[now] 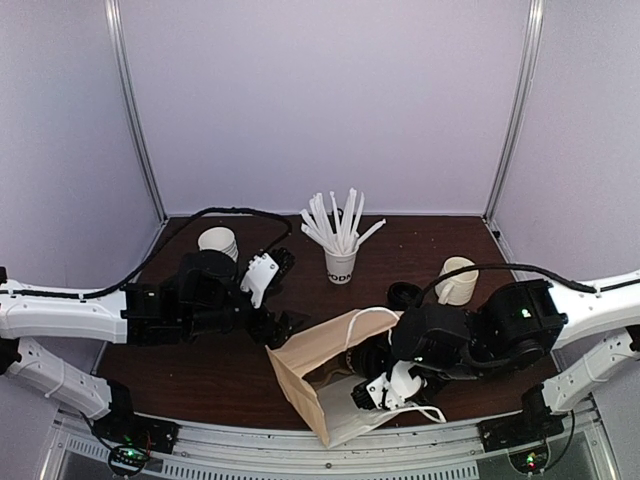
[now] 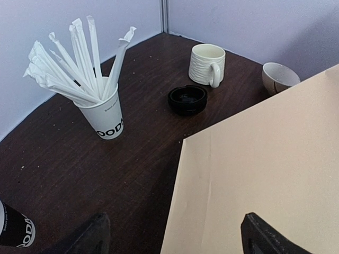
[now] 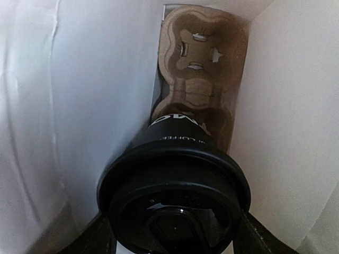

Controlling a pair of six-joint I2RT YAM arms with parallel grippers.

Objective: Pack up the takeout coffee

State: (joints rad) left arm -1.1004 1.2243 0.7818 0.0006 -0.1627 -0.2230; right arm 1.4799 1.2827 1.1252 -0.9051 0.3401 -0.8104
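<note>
The left arm [image 1: 70,312] reaches in from the left edge toward mid-frame with the left gripper [image 2: 175,239] spread wide, while the right arm [image 1: 585,300] bends in from the right edge, the right gripper [image 3: 175,241] low at centre, its fingers [image 3: 92,241] clamped on either side of the cup [image 3: 175,180].

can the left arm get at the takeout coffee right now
Probably not. The takeout coffee sits deep inside the paper bag, held by the right fingers, and that arm seems to fill the bag's mouth. The left fingers are open outside, facing the bag's closed flat side.
</note>
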